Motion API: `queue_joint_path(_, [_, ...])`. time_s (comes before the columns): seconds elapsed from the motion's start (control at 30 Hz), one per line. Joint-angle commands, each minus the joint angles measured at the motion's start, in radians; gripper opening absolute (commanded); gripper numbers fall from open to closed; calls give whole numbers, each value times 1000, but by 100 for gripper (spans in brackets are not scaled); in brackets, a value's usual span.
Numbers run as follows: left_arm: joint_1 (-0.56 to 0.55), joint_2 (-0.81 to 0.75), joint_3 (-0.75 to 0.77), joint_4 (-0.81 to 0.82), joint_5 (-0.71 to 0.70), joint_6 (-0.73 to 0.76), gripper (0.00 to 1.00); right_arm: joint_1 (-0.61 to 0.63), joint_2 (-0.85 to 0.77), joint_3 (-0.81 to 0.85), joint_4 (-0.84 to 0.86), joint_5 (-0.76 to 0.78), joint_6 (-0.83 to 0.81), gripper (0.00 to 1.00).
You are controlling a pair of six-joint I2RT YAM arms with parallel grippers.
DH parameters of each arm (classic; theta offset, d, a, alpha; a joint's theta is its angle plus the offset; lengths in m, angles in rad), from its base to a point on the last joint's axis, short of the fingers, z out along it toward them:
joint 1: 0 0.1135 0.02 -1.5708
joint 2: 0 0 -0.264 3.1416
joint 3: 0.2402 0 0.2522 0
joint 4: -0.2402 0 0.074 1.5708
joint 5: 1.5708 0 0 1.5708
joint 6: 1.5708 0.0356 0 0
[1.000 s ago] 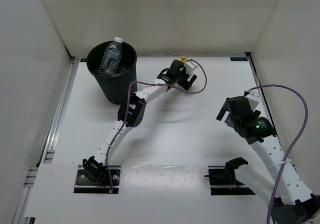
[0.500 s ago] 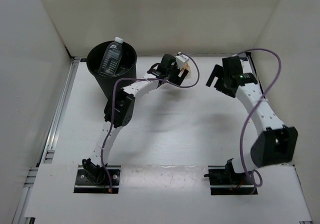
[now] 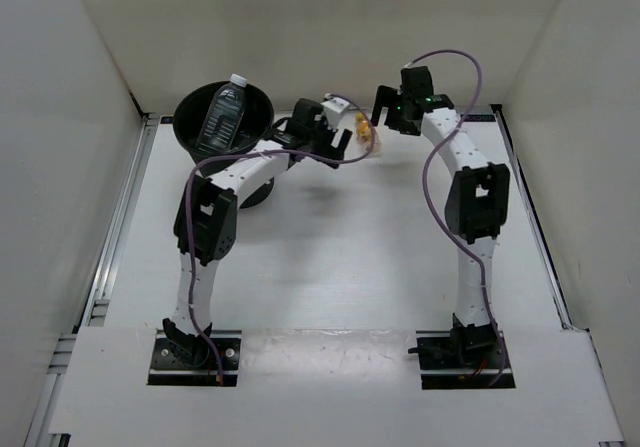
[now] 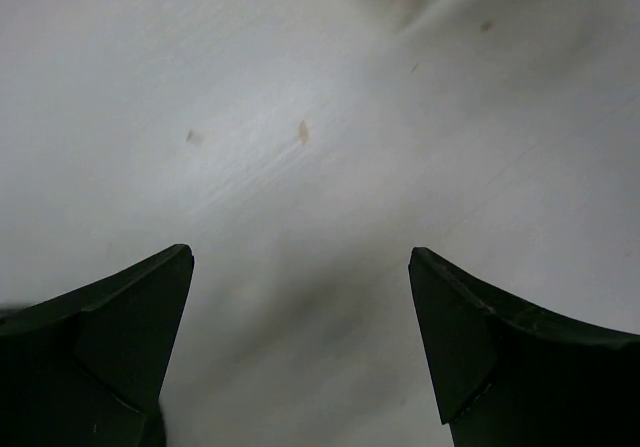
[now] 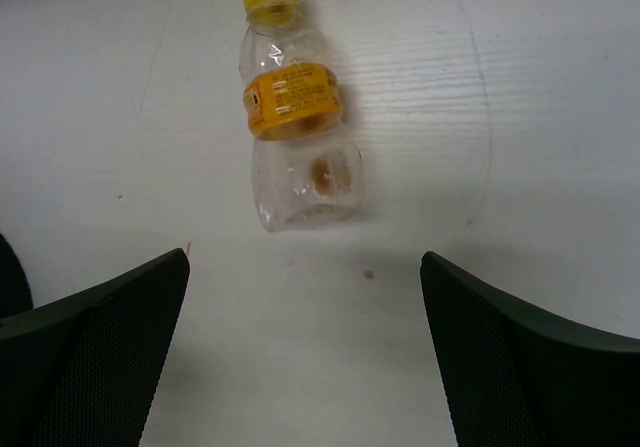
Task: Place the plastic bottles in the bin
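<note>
A small clear bottle (image 5: 296, 117) with a yellow cap and an orange label lies on the white table, cap pointing away, in the right wrist view. It also shows in the top view (image 3: 362, 133) at the back centre. My right gripper (image 5: 305, 257) is open and empty just right of it, seen from above (image 3: 384, 113). My left gripper (image 3: 345, 135) is open and empty just left of the bottle; its wrist view (image 4: 300, 252) shows bare table. The black ribbed bin (image 3: 196, 135) stands at the back left, with a clear water bottle (image 3: 222, 115) sticking out of it.
White walls (image 3: 300, 27) enclose the table on three sides, close behind the bin and the bottle. A metal rail (image 3: 120, 217) runs along the table's left edge. Both arms' purple cables (image 3: 450, 62) loop near the back wall.
My right arm has swung from the right side to the back centre, facing the yellow-capped bottle. My left arm has drawn back leftward toward the bin.
</note>
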Motion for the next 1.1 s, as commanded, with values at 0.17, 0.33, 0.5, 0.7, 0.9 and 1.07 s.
queue_joint_path(0.17, [117,-237,-135,-269,152,-35,100,85,186,157,127,102,-153,100])
queue_joint_path(0.33, [137,-277,-175,-305,190,-44,100,94,246,202,127,252,-128,100])
queue_joint_path(0.5, [147,-277,-166,-314,210,-44,100,94,277,202,81,213,-137,98])
queue_joint_path(0.7, [147,-267,-156,-314,219,-53,100,103,307,223,6,236,-98,81])
queue_joint_path(0.9, [147,-267,-147,-314,219,-53,100,103,359,320,-61,225,-98,57])
queue_joint_path(1.07, [147,-276,-147,-314,210,-53,100,103,324,271,-22,198,-111,27])
